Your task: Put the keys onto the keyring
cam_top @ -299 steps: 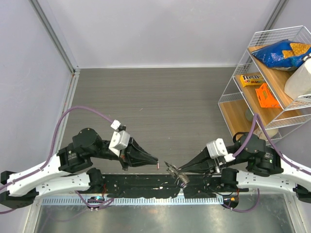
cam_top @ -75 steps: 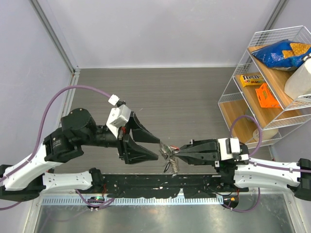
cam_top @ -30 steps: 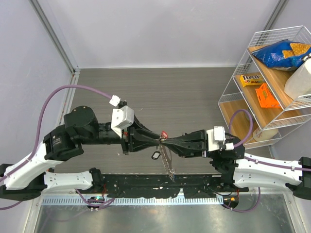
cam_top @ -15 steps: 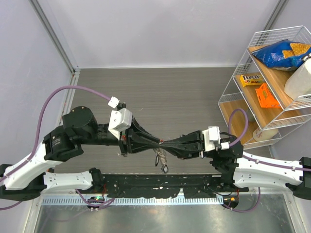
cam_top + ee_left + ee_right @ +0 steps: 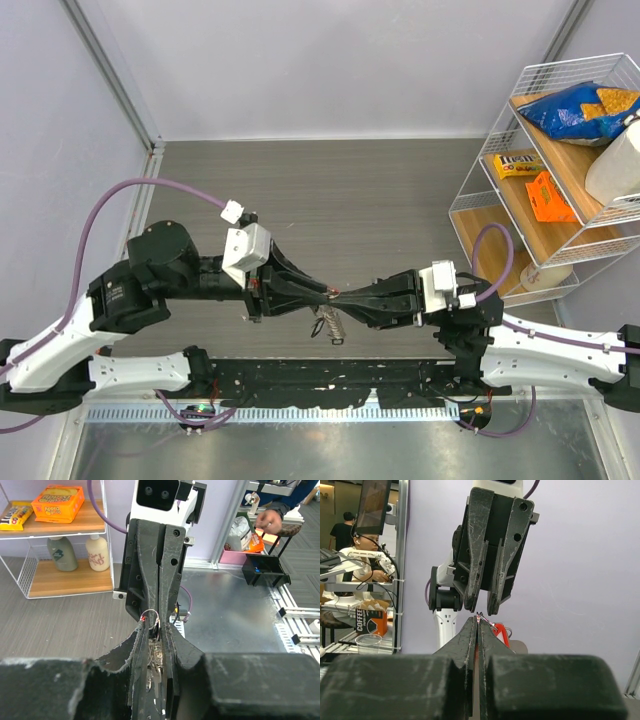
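1. Keyring (image 5: 330,322) hangs in mid-air between your two gripper tips, thin wire up top, silver beaded strip dangling; a red key (image 5: 502,631) hangs just beside the wire.
2. Grey wood-grain table (image 5: 400,200) below, pale walls (image 5: 330,70), wire rack (image 5: 560,200) at the far right.
3. Your right gripper (image 5: 479,616) is pinched tight on the wire. Your left gripper (image 5: 482,611) shows a narrow gap, tips straddling that same spot; whether they touch the ring, you can't tell.
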